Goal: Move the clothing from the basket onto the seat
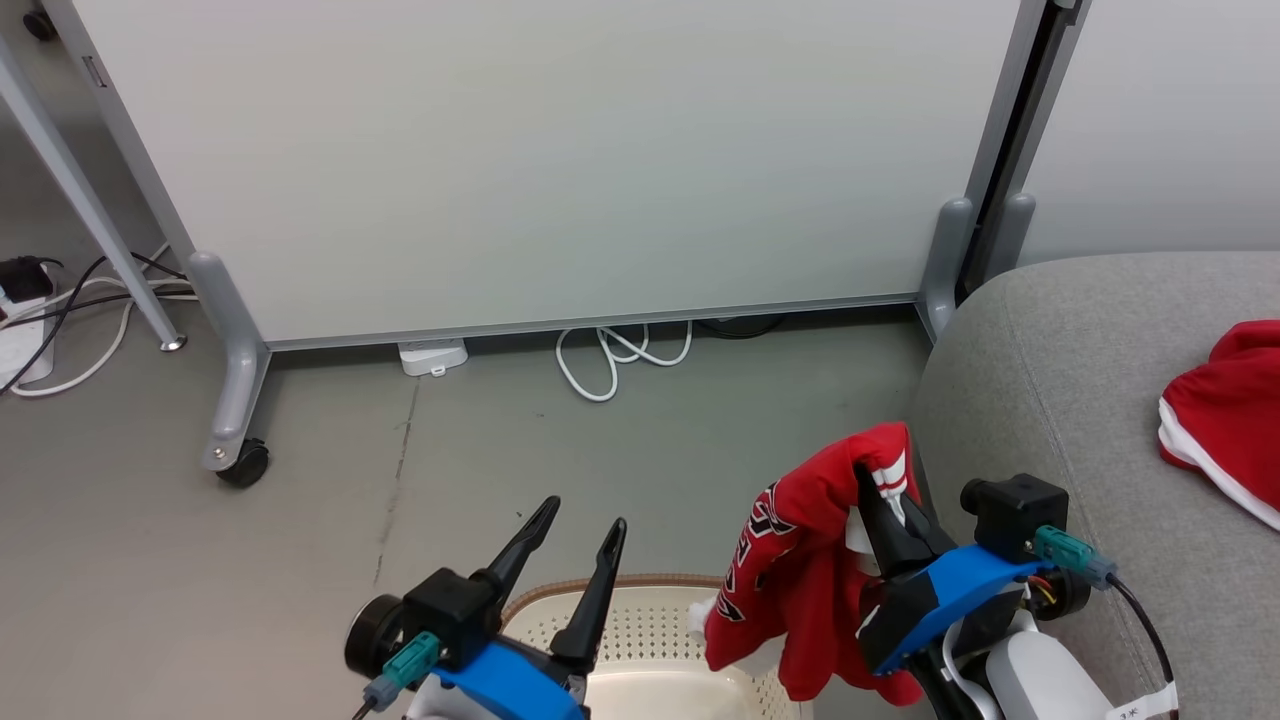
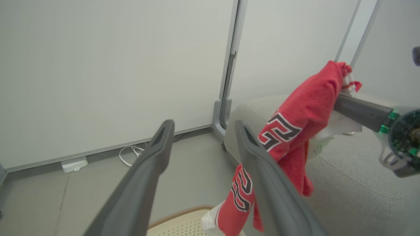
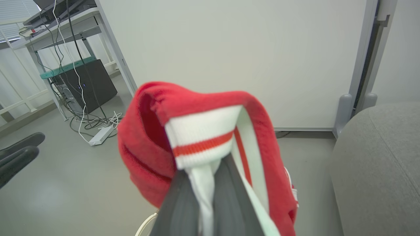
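Right gripper [image 1: 868, 490]: its jaws are clamping tight on the white-and-red striped band of a red garment and holding it up in the air, just left of the seat's front corner.
Held garment [image 1: 790, 560]: it is draping over the top of that gripper and hanging down on its left side, with black-and-white lettering showing on the hanging part. Its lower end is dangling over the right part of the basket; whether it is touching the rim is hard to tell.
Left gripper [image 1: 585, 520]: its jaws are standing wide apart and empty, hovering above the left part of the basket and pointing toward the panel [image 1: 560, 160].
Basket [image 1: 620, 582]: it is sitting on the floor [image 1: 500, 470] at the bottom edge of the head view, just left of the seat.
Seat [image 1: 1050, 380]: the grey cushion is taking up the right side of the head view, with its rounded corner lying near the panel's foot.
Second garment [image 1: 1225, 420]: red with white trim, it is lying crumpled on the seat at the right edge, well apart from the held one.
Background: the pale wheeled panel is standing behind everything, and white cables [image 1: 610, 365] are coiling on the floor under it.
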Robot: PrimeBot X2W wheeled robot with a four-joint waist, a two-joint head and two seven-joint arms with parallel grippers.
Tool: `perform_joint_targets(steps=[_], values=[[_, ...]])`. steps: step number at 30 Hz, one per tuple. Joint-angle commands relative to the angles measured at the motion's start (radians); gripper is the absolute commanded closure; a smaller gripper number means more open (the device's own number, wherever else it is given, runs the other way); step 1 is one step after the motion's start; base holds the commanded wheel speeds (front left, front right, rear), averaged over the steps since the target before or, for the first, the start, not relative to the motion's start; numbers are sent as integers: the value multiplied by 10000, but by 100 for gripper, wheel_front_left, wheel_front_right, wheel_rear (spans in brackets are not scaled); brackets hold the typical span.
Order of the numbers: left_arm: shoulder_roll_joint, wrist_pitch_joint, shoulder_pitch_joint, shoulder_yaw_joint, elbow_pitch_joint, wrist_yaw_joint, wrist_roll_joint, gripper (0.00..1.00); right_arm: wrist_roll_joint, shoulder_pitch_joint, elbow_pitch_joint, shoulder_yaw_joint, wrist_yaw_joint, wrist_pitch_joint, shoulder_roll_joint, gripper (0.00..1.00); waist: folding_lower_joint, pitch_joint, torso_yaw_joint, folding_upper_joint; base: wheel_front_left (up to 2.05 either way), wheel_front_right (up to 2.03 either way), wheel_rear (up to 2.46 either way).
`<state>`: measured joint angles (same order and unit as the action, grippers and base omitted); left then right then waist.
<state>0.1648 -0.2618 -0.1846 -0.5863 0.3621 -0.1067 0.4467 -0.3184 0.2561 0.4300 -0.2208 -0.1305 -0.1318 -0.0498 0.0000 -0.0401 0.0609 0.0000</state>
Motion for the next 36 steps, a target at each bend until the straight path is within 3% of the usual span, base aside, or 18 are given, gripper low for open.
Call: perform_joint_targets(steps=[1, 10, 21, 30, 36], values=[[50, -44, 106, 94, -32, -45, -85, 0, 48, -89, -72, 24, -5, 27, -12, 100, 0, 0, 12, 0, 0, 0, 0], [-134, -43, 781, 790, -110, -213, -587, 0, -41, -170, -83, 71, -5, -16, -12, 100, 0, 33, 166, 0, 0, 0, 0], [-307, -45, 900, 904, -180, -269, -852, 0, -106, -104, -57, 19, -5, -46, -12, 100, 0, 71, 44, 0, 0, 0, 0], [-309, -45, 707, 740, -214, -273, -774, 0, -100, 55, -26, 1, -5, -21, -14, 100, 0, 123, -588, 0, 0, 0, 0], [-319, -45, 667, 725, -215, -244, -741, 0, -93, 135, 11, -72, -5, -23, -13, 100, 0, 183, -1371, 0, 0, 0, 0]])
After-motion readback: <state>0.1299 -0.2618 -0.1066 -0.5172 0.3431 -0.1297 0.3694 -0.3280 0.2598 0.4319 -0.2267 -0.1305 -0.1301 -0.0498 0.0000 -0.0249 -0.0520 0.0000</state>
